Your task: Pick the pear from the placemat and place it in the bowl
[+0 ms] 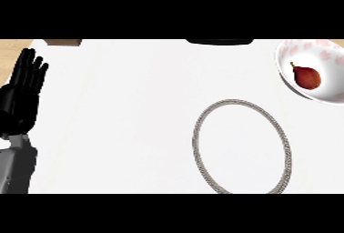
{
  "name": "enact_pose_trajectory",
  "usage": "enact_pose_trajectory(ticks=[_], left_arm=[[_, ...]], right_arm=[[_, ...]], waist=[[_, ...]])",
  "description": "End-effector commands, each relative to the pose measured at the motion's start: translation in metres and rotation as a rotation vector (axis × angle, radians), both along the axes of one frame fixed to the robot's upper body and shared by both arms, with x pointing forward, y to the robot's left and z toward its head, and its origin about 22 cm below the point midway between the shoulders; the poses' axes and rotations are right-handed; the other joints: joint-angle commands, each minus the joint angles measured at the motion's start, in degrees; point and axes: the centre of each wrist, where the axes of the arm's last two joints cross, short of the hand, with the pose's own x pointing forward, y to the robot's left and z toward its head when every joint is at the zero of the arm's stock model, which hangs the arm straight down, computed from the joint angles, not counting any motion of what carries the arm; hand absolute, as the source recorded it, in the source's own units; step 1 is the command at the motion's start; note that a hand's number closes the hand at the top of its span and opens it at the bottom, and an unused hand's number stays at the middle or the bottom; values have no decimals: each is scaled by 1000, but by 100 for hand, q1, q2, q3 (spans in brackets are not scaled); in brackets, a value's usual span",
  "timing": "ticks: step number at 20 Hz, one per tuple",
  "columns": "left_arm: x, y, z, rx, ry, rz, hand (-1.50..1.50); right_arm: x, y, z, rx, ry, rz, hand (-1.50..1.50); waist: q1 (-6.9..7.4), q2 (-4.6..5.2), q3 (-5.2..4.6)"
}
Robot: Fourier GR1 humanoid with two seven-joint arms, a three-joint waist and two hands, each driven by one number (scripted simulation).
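Note:
A reddish-brown pear (307, 76) lies inside the white bowl with pink marks (289, 50) at the upper right edge of the head view. The round white placemat with a grey braided rim (199, 123) lies in the middle right of the counter, with nothing on it. My left hand (20, 93) stands at the far left with its fingers straight and pointing up, resting and holding nothing. My right hand does not show in the view.
A dark object (220, 42) and a brown block (64, 43) peek in at the counter's far edge. A strip of wooden surface (10, 50) shows at the upper left.

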Motion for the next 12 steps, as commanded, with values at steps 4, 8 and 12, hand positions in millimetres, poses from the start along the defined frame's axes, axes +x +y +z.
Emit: enact_pose_trajectory(ticks=[4,8,12], left_arm=[[-3,15,8,7,-12,10,0],[-4,24,5,-14,5,4,0],[0,19,10,-16,-1,29,0]], right_arm=[[-72,-57,-5,54,-101,-28,-150],[-107,-77,-5,74,-96,-20,-150],[-134,-89,-13,76,-120,-8,-150]], waist=[[-46,8,17],[-53,4,20],[-81,3,29]])
